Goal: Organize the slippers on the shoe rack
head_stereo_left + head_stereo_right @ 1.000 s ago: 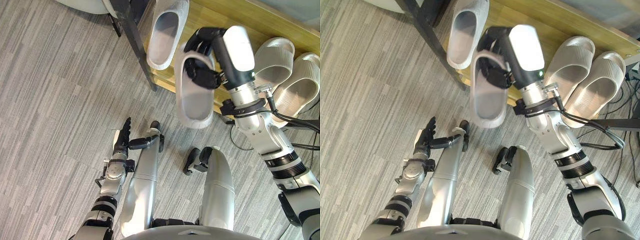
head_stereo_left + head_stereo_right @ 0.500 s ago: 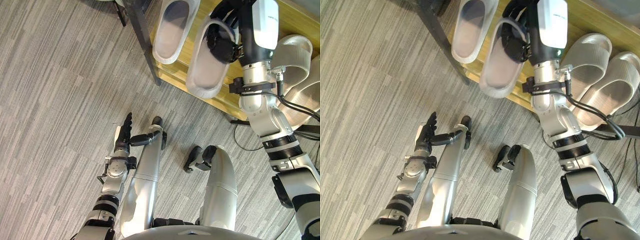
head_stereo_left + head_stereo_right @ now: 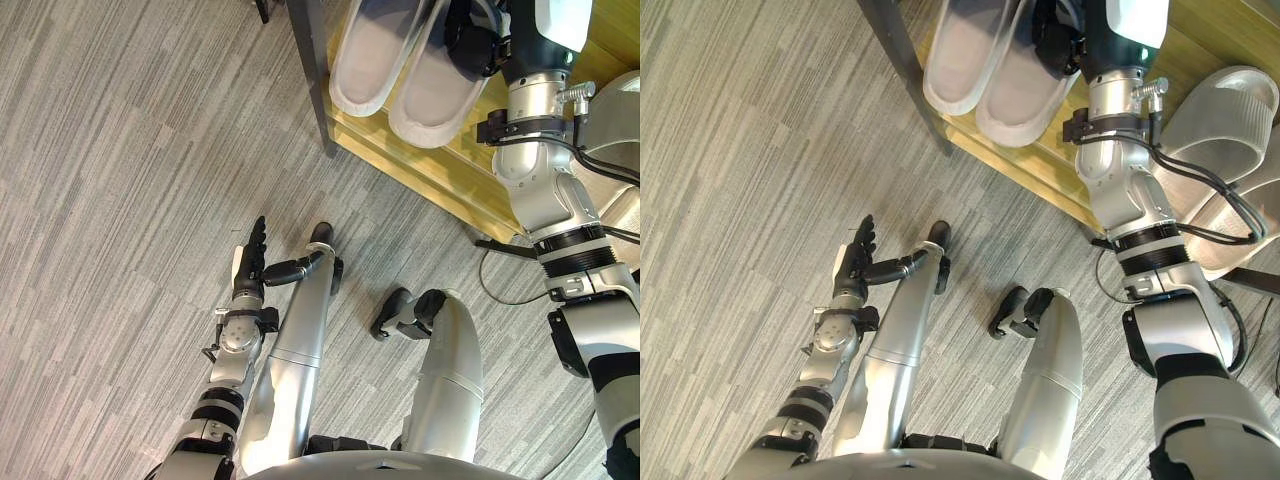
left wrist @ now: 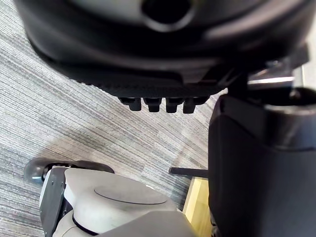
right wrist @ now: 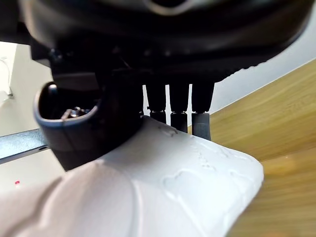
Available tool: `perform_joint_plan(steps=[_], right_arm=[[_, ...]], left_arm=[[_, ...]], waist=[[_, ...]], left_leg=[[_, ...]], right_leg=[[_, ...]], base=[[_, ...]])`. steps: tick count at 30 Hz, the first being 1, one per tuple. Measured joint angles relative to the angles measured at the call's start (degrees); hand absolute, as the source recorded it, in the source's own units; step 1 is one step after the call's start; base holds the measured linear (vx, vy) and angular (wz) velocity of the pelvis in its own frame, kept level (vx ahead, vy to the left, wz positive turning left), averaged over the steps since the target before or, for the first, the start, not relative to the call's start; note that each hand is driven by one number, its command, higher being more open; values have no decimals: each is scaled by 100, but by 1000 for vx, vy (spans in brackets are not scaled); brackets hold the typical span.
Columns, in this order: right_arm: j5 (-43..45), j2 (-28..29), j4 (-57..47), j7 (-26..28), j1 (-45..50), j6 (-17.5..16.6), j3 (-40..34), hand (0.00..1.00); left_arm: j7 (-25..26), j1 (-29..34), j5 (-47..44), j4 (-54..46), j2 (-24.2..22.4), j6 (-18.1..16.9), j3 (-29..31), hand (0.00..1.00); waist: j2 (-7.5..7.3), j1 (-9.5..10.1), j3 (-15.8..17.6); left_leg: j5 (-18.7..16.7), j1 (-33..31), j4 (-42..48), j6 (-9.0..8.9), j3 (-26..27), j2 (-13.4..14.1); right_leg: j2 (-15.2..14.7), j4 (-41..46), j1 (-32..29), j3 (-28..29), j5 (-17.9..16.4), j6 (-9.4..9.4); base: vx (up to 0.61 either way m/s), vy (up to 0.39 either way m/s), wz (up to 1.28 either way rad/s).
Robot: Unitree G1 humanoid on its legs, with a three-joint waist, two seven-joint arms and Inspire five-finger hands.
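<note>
**Condition.** At the top right of the left eye view, the right hand [image 3: 478, 45] gripped the held slipper [image 3: 435, 92] by its strap [image 5: 163, 168]. In the right wrist view the fingers [image 5: 178, 121] were hooked over the strap and the thumb [image 5: 74, 133] was curled against its side. The held slipper lay heel outward over the wooden shelf [image 3: 425, 172] of the shoe rack. It sat just beside a second slipper [image 3: 368, 62] and roughly parallel to it. Whether its sole bore fully on the shelf could not be told.

**Procedure, as judged.** The placing step called for:
1. Lowering the slipper until the sole sat flat.
2. Bringing its heel level with the neighbour's heel.
3. Uncurling the fingers only once the shelf carried the weight.
4. Drawing the hand straight back, so the strap was not dragged and the second slipper was not nudged.

**Clearances.** The dark rack leg [image 3: 312, 90] stood at upper centre and a grey slipper pair [image 3: 1220, 130] lay at the right edge, both apart from the hand.

**Idle hand.** The left hand [image 3: 252, 262] hung at lower left above the carpet [image 3: 120, 200], fingers straight and holding nothing.
</note>
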Motion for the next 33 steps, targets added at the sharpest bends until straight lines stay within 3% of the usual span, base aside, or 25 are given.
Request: perform_joint_plan(steps=[13,14,22,33], right_arm=[[-12,267,-29,-86,-22,167,31,100],[-57,519,-651,-85,610,163,-90,100],[-42,770,-928,-52,967,155,-265,100],[78,1088,-1301,87,1421,56,-308,100]], left_arm=[[150,-28,-26,56,0,19,-37,100],[222,-79,-21,217,14,280,-10,100],[221,-111,-20,398,-1,323,96,100],[276,-109,-18,655,73,478,275,100]], waist=[[3,-8,-18],[-11,-61,-34],[-12,-87,-64],[-17,-162,-68]], left_leg=[[1,56,1,-2,8,13],[-83,392,8,-7,65,88],[-51,540,-27,10,96,138],[-174,930,-101,-23,206,445]], right_leg=[[1,-5,55,1,-2,-3],[24,-22,348,36,-5,-2],[58,-67,476,43,-2,-7],[313,-231,718,170,37,-5]], base=[[43,-20,-1],[41,-54,-16],[41,-26,-4],[7,-28,-14]])
